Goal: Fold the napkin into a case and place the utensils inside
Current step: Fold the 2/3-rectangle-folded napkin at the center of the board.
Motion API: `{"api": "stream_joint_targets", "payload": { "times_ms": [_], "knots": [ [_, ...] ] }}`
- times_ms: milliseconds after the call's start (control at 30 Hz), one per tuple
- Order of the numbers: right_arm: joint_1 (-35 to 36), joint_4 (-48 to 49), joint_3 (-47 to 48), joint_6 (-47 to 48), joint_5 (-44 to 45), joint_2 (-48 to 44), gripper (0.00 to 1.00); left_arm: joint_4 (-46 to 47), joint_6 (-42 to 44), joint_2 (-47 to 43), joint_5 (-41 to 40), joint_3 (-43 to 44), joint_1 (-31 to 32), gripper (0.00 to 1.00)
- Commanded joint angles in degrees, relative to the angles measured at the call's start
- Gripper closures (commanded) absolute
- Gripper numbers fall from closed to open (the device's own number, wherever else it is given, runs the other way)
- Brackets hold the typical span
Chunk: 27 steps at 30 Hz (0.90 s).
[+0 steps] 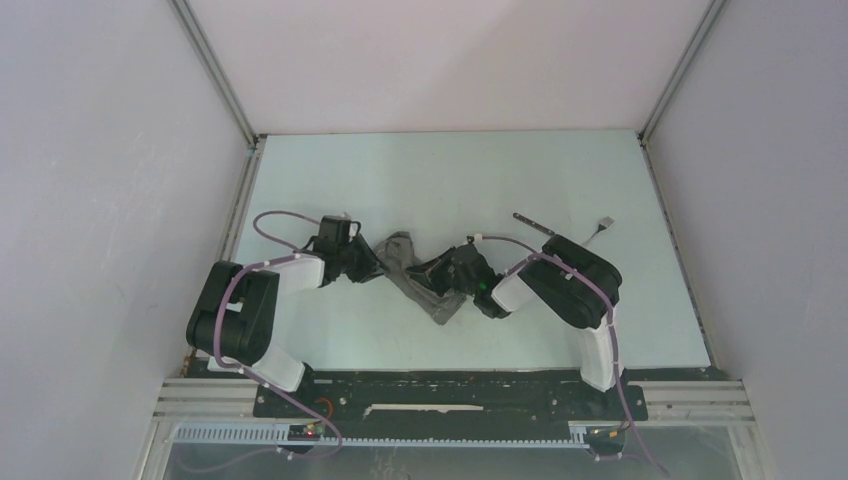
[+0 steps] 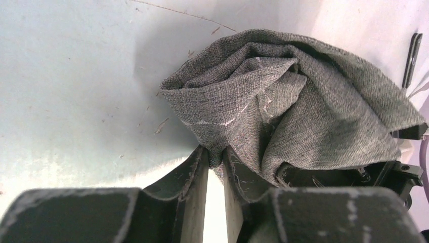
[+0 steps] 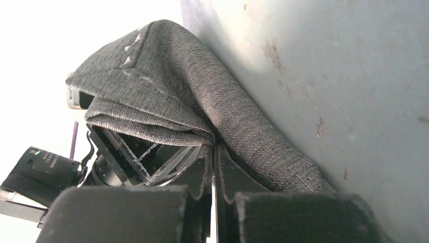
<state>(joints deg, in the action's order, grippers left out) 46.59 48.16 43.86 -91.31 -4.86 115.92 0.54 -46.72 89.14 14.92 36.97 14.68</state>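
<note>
Folding is only just under way. The napkin [image 1: 408,262] is not a neat case yet. It sits in a crumpled heap near the middle of the table [image 1: 450,175], with lumpy folds going all ways.

The left gripper [image 1: 365,262] is at the left end of the heap. Its fingers are nearly together, with just a thin gap, and a bit of the grey cloth is pinched between the tips. The right gripper [image 1: 445,272] is at the right side of the heap. Its fingers are squeezed tight together, and they nip a fold of the cloth too. So both grippers hold the napkin, one on each side, and the cloth bunches up between them.

The utensils are not inside anything. The knife [image 1: 531,221] and the fork [image 1: 603,226] lie bare on the table, off to the right of the napkin and a bit farther back. They are apart from the cloth and a little apart from each other. No gripper touches them.

Nearly all of the job looks left to do. The cloth must be pulled out smooth, folded into a flat narrow case, and then the knife and fork must be picked up and slid in.
</note>
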Motion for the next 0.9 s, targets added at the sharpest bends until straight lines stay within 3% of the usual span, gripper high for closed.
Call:
{"api": "stream_joint_targets", "payload": {
  "times_ms": [0,200,367,500,667,800,867],
  "knots": [
    [2.2,-1.9,-0.5,-1.0,4.3,-2.8,1.0,-4.4,3.5,0.2,-2.9,1.6,0.9,0.74],
    [2.6,0.7,-0.5,-1.4,4.6,-0.2,1.0,-9.7,6.4,-3.2,-9.8,2.4,1.8,0.63],
    [2.3,0.6,-0.8,1.6,4.9,0.2,1.0,-18.0,7.3,-11.2,-15.6,3.5,1.8,0.52],
    [2.2,0.3,-0.9,3.8,4.9,0.8,1.0,-24.9,9.0,-16.9,-16.8,9.5,2.3,0.4],
    [2.3,-0.5,-1.4,5.2,7.0,0.4,1.0,-40.4,4.3,-8.1,-17.2,24.1,7.1,0.35],
    [2.3,-1.2,-1.4,5.9,7.8,0.4,1.0,-50.9,0.2,0.8,-30.5,37.4,15.4,0.31],
    [2.3,-1.0,-1.4,6.2,8.1,0.4,1.0,-55.9,0.1,6.4,-32.9,43.7,17.5,0.29]
  ]
}}
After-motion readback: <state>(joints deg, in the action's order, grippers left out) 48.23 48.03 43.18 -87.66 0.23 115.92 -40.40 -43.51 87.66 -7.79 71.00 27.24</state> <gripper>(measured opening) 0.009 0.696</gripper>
